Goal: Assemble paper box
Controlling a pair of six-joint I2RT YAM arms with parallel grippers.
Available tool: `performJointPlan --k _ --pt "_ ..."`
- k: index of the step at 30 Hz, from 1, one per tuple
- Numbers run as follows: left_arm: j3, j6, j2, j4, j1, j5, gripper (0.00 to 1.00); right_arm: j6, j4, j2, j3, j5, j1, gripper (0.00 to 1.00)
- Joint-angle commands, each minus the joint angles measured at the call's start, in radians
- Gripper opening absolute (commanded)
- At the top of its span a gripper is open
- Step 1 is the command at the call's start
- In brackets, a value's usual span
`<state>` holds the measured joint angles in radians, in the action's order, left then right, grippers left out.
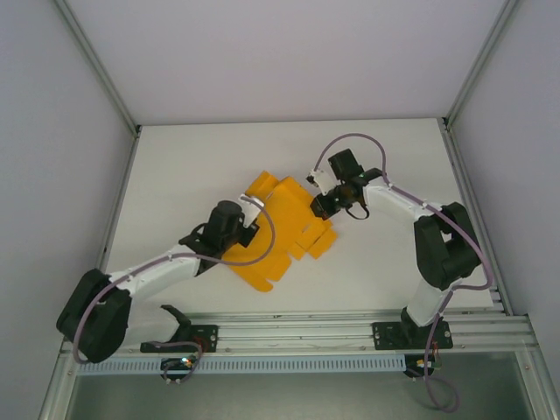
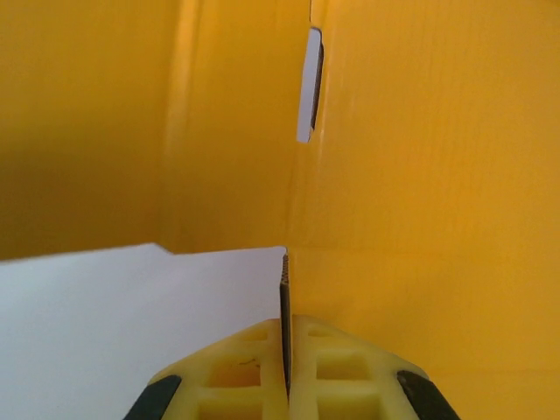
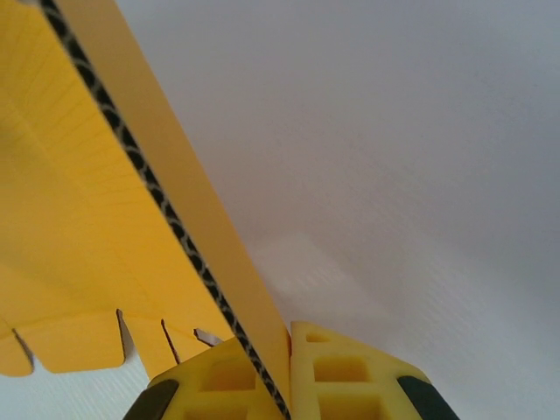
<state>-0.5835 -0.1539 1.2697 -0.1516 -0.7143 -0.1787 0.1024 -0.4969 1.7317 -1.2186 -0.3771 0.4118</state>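
Orange corrugated card: the paper box [image 1: 293, 219] is held up as an unfolded, flapped sheet over the middle of the table [image 1: 394, 157], between the two arms. The left gripper [image 2: 285, 331] pinches its left edge. The right gripper [image 3: 286, 339] is clamped on its right edge.

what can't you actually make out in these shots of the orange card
- Top view: the left arm's wrist hides where its fingers meet the bright orange card sheet.
- Left wrist view: sheet's outline, cut off by frame edges.
- Right wrist view: most of the sheet, cut off top and left.
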Motion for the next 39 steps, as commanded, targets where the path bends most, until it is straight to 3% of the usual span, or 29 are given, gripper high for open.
performJointPlan --k 1,2,6,10,14,15,18,21,27,32,33,35,39 --pt "-0.062 -0.042 0.066 -0.067 -0.05 -0.031 0.2 0.023 0.009 -0.061 -0.002 0.051 0.07 0.0" --pt "-0.084 -0.043 0.098 -0.056 -0.063 -0.05 0.28 0.037 0.001 -0.06 -0.007 0.082 0.079 0.0" --pt "-0.174 0.007 0.218 -0.001 -0.07 -0.053 0.33 0.07 -0.008 -0.062 -0.015 0.165 0.102 0.0" --pt "-0.233 0.068 0.3 0.025 -0.046 0.087 0.4 0.109 0.012 -0.072 -0.009 0.243 0.13 0.0" --pt "-0.245 0.166 0.304 0.02 0.017 0.27 0.72 0.141 0.038 -0.075 0.002 0.316 0.137 0.0" --pt "-0.236 0.19 0.293 0.016 0.037 0.328 0.87 0.151 0.047 -0.077 0.007 0.334 0.138 0.0" --pt "-0.196 0.268 0.22 0.004 0.105 0.485 1.0 0.175 0.054 -0.076 0.013 0.401 0.138 0.0" --pt "-0.147 0.33 0.097 0.023 0.158 0.549 1.0 0.193 0.057 -0.065 0.01 0.481 0.138 0.0" --pt "-0.155 0.379 -0.148 0.244 0.239 0.419 1.0 0.292 0.119 -0.063 0.046 0.594 0.152 0.0" --pt "-0.197 0.369 -0.153 0.299 0.351 0.402 1.0 0.446 0.213 -0.056 0.074 0.676 0.206 0.0" --pt "-0.221 0.378 -0.123 0.316 0.382 0.426 1.0 0.48 0.256 -0.058 0.089 0.694 0.216 0.0" --pt "-0.258 0.365 -0.053 0.317 0.446 0.58 1.0 0.519 0.322 -0.053 0.099 0.741 0.231 0.0" --pt "-0.267 0.321 0.038 0.222 0.477 0.769 0.98 0.573 0.354 -0.025 0.071 0.811 0.248 0.01"
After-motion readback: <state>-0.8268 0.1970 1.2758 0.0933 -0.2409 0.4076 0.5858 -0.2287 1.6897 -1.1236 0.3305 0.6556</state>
